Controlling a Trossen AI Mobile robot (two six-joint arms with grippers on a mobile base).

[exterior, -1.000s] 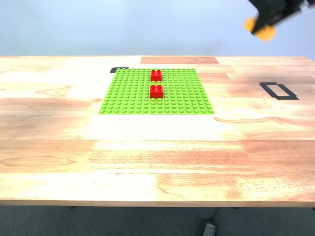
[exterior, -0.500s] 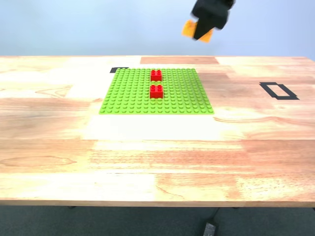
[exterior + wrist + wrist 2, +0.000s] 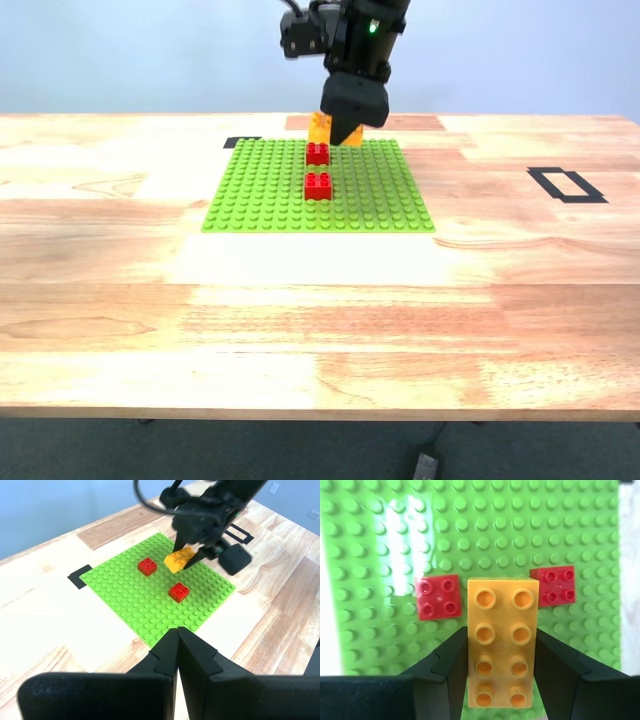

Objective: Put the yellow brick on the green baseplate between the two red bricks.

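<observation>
Above the green baseplate (image 3: 318,195), my second tool (image 3: 352,112) hangs with its jaws clamped on the long sides of the yellow brick (image 3: 502,645), studs up and held clear of the plate. In the second wrist view the brick's free end sits in the gap between the two red bricks (image 3: 438,597), one to either side of it, with green studs showing all round them. In the exterior view the brick (image 3: 321,128) peeks out beside the tool, hanging over the plate's far edge, close to the farther red brick (image 3: 317,153), while the nearer one (image 3: 318,185) stands a few stud rows toward the camera. My first tool (image 3: 177,652) stays back off the plate with its fingers pressed together on nothing, watching over the worktop (image 3: 300,300). The step in hand looks like the carry-over and alignment: the brick is gripped and brought roughly to the gap, but not yet seated. In the first wrist view the brick (image 3: 180,558) appears tilted in the grip and off to one side of the line joining the reds. The next move, I judge, calls for levelling it, centring it over the free studs between the reds, then a straight descent and a firm press before letting go.
</observation>
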